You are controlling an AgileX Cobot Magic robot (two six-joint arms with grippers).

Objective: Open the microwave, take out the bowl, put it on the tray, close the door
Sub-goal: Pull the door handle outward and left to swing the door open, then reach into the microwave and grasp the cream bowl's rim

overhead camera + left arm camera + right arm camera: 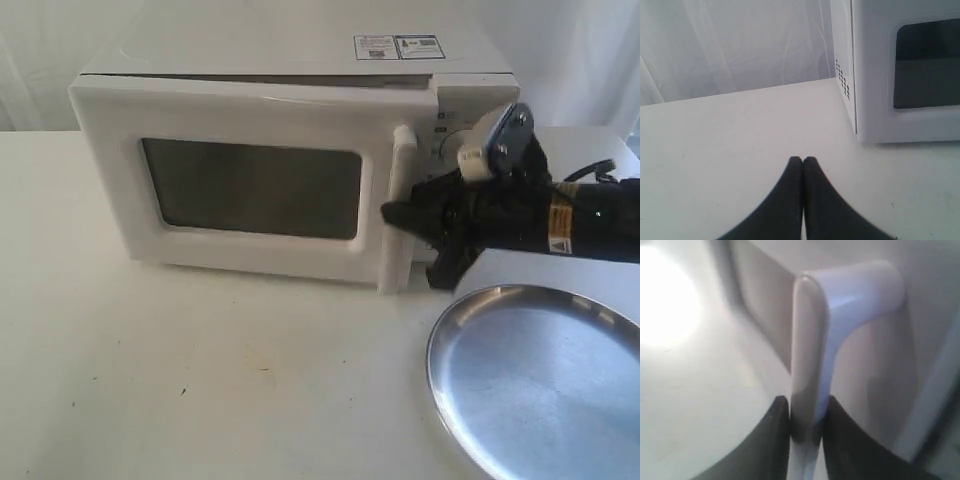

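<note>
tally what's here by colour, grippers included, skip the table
white: 1, microwave
silver: 1, tray
black: 2, left gripper and right gripper, the right one clamped on the microwave's door handle
total: 4

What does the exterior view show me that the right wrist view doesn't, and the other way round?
Only the exterior view shows the whole microwave, the door with its dark window, and the silver tray. Only the right wrist view shows, close up, two dark fingers pressed on either side of the handle. Both show the right gripper at that white bar handle.
</note>
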